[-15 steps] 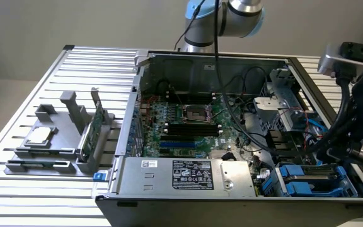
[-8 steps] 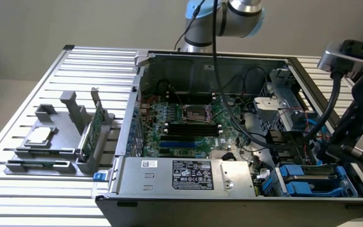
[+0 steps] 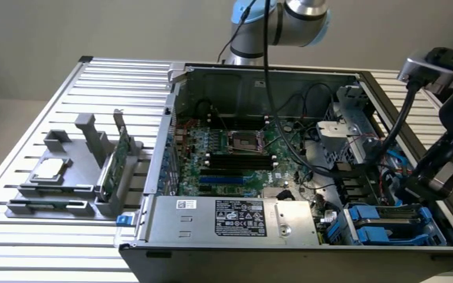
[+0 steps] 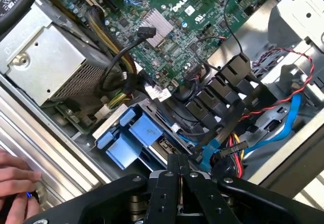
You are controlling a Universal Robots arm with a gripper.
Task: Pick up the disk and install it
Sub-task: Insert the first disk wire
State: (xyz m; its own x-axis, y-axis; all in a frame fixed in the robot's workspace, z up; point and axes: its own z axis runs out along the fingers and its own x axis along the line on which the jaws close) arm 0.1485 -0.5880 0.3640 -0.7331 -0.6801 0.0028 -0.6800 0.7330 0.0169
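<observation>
The disk [image 3: 389, 223] lies in the drive bay at the near right corner of the open computer case [image 3: 235, 262]. Its blue carrier frame [image 4: 127, 137] shows around a strip of grey metal. My gripper [image 3: 420, 187] hangs just above the bay, over the bundle of cables beside the disk. In the wrist view my gripper [image 4: 178, 164] has its black fingers pressed together, with nothing between them. It is apart from the disk.
Red, blue and black cables [image 4: 276, 114] run beside the bay. A silver power supply [image 3: 235, 219] and the motherboard [image 3: 238, 154] take up the case's middle. A grey fixture [image 3: 73, 177] with a chip and a green card stands at the exterior view's left. A person's hand [image 4: 14, 182] rests on the table slats.
</observation>
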